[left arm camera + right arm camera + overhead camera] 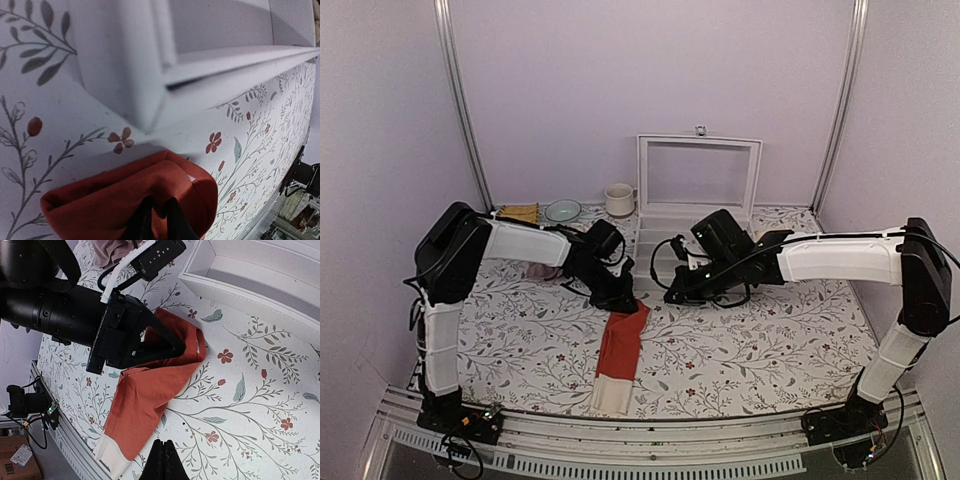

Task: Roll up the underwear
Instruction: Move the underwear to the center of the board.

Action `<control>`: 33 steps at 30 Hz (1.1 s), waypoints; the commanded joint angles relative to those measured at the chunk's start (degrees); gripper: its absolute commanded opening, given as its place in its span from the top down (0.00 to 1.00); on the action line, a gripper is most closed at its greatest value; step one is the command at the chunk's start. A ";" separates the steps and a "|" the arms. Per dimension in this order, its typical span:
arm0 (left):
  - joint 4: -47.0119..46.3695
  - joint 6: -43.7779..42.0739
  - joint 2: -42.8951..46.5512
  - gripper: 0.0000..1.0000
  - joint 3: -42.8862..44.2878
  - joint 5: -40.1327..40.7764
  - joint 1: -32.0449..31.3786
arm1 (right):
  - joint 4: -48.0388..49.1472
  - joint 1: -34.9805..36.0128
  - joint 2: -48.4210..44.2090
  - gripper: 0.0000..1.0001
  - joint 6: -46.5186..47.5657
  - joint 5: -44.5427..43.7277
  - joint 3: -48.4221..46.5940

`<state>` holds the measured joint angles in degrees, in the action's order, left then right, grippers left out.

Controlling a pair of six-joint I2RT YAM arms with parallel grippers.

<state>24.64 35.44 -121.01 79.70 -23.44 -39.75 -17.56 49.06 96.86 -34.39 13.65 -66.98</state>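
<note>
The underwear (621,342) lies folded into a long narrow strip on the floral tablecloth, its cream waistband (612,393) toward the near edge. My left gripper (623,300) is shut on the strip's far red end. In the left wrist view the red fabric (110,205) bunches up around the gripper (159,224), pinched between its fingers. My right gripper (672,295) hovers just right of that end, shut and empty. The right wrist view shows its closed tips (164,462) above bare cloth, beside the underwear (147,392) and waistband (111,460), with the left gripper (181,346) on the far end.
An open white box (696,205) stands just behind both grippers; its corner (145,75) is close to the held end. A dusty-pink cloth (542,272) lies under the left arm. A mug (618,199), a bowl (562,210) and a yellow item (520,213) sit at the back left.
</note>
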 commanded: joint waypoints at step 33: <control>4.37 -4.53 -3.55 0.86 3.12 11.49 13.56 | -5.90 -0.31 4.92 0.99 10.13 4.22 -13.51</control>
<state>26.11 34.11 -120.68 81.06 -14.81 -26.96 -22.09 49.06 98.13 -25.39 16.58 -78.76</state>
